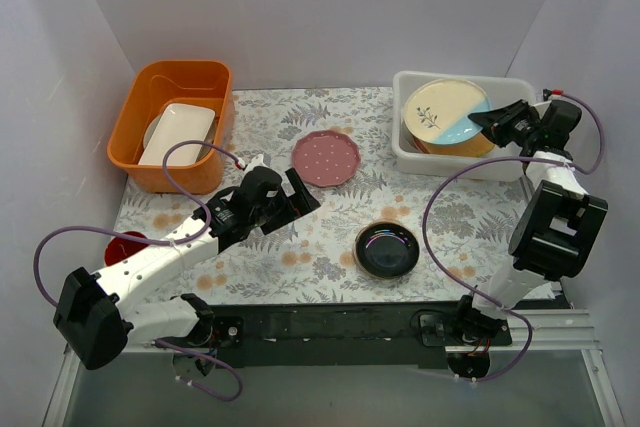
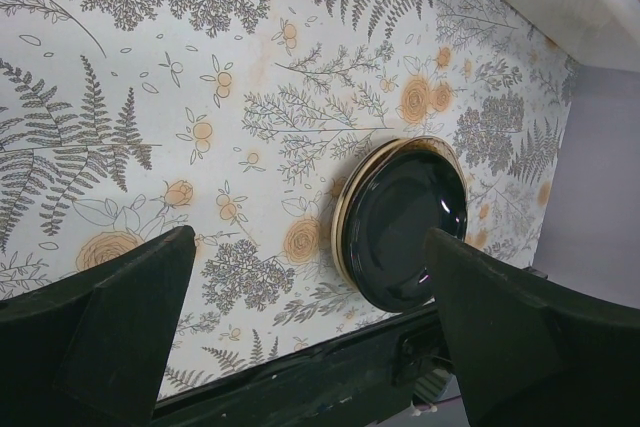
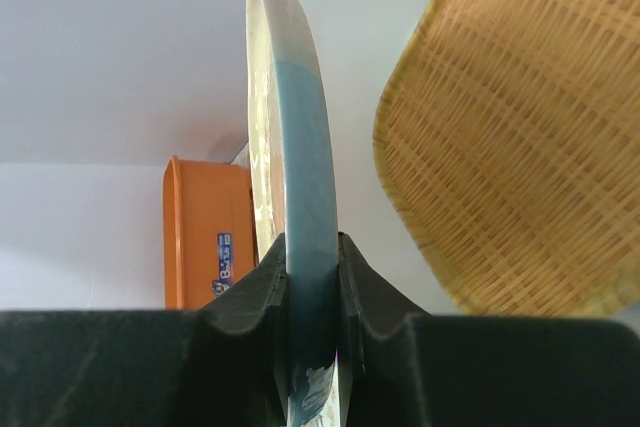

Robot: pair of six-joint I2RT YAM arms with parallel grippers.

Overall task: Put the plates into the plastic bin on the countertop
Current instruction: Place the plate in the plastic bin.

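1. The right claw (image 3: pixel 312 257) is clenched on the rim of the cream-and-blue plate (image 3: pixel 300 147), seen edge-on between its fingers.
2. From above, that plate is tilted within the plastic bin (image 1: pixel 455 165) at upper right, over a mustard yellow plate (image 1: pixel 480 143).
3. The left claw (image 2: pixel 308 247) is released, fingers spread wide, left of centre above the tabletop (image 1: pixel 340 227).
4. The black plate (image 1: pixel 387 250) lies flat at lower centre, and the pink dotted plate (image 1: pixel 326 158) lies at upper centre.
5. The orange tub (image 1: pixel 140 127) at upper left holds a white dish (image 1: pixel 178 134).
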